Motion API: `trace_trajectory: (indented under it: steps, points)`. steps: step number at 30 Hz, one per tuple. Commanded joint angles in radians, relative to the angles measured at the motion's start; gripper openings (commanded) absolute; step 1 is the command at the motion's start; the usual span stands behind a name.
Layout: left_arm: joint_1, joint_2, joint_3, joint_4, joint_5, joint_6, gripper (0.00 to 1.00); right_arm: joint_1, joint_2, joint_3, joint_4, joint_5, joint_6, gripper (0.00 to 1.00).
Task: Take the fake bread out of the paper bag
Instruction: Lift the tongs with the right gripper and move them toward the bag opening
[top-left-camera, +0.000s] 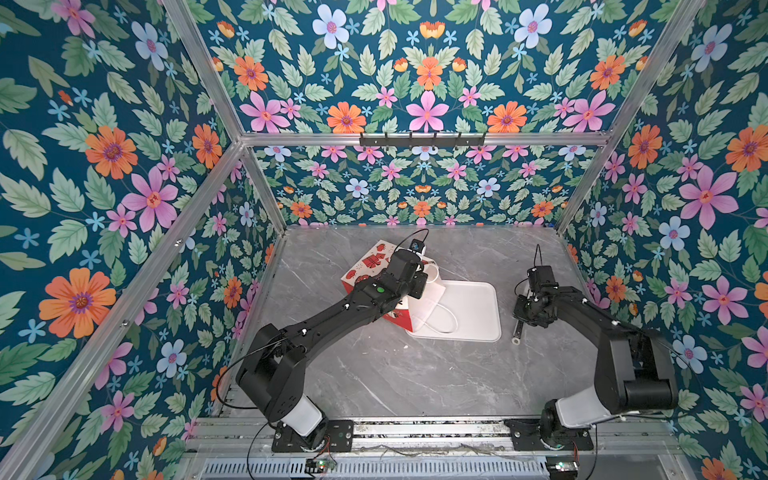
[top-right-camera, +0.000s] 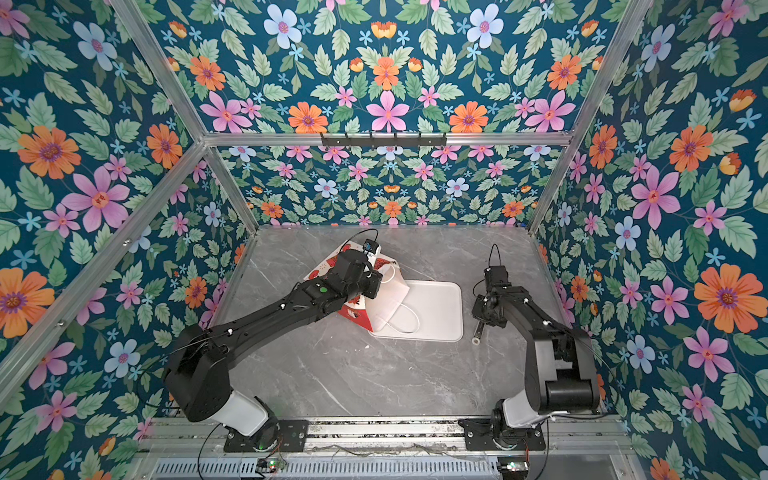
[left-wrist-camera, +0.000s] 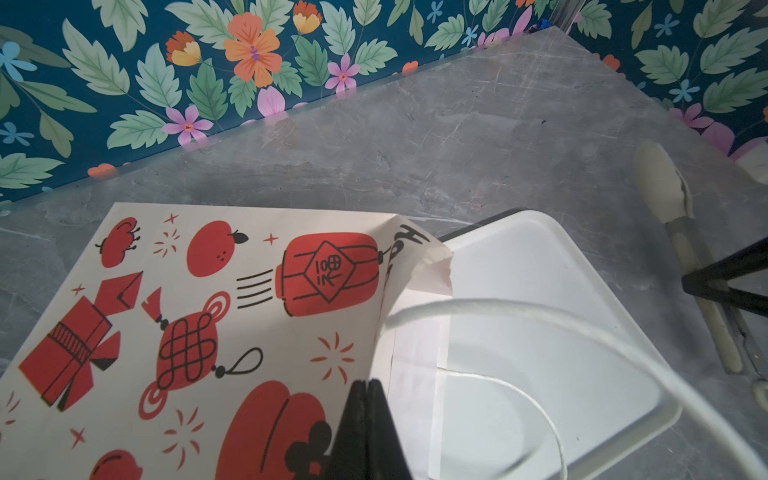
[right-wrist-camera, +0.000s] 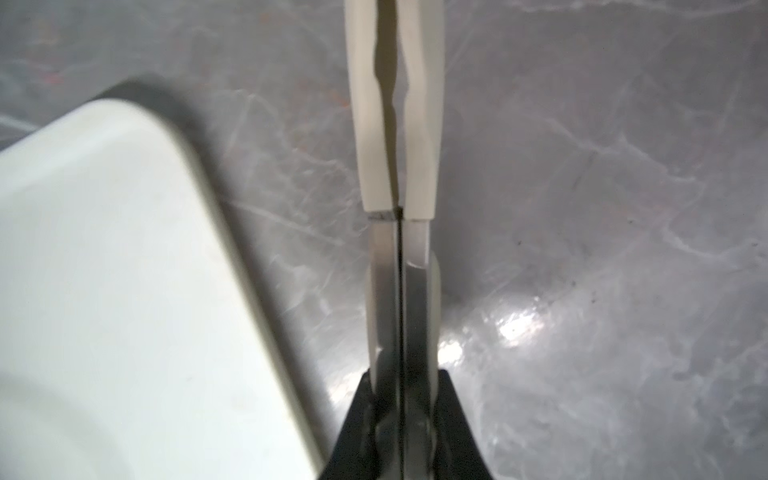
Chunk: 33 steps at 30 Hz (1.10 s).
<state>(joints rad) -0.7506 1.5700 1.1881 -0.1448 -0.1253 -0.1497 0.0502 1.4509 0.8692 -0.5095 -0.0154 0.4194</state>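
Left gripper (left-wrist-camera: 365, 386) closed at paper bag (left-wrist-camera: 208, 324) mouth, pinch unclear; right gripper (right-wrist-camera: 401, 380) clamps tongs (right-wrist-camera: 419, 124); bag interior hidden.

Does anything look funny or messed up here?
Yes. The paper bag lies tipped on its side, not standing, with its open end over the edge of the white tray. One corner of its rim is creased and curled. No bread shows anywhere.
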Motion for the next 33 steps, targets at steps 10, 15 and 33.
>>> trace_trajectory:
  steps: [10, 15, 33]
  points:
    - [0.002, 0.016, 0.043, -0.02, -0.008, 0.029, 0.0, 0.545, -0.225, 0.076, -0.29, -0.133, -0.12, 0.07]
    - [0.0, -0.005, 0.012, 0.0, 0.009, 0.021, 0.0, 0.66, -0.132, 0.109, -0.321, -0.145, -0.153, 0.07]
    - [0.001, -0.08, -0.049, -0.007, -0.001, 0.022, 0.0, 0.673, -0.041, 0.153, -0.221, -0.089, -0.157, 0.3]
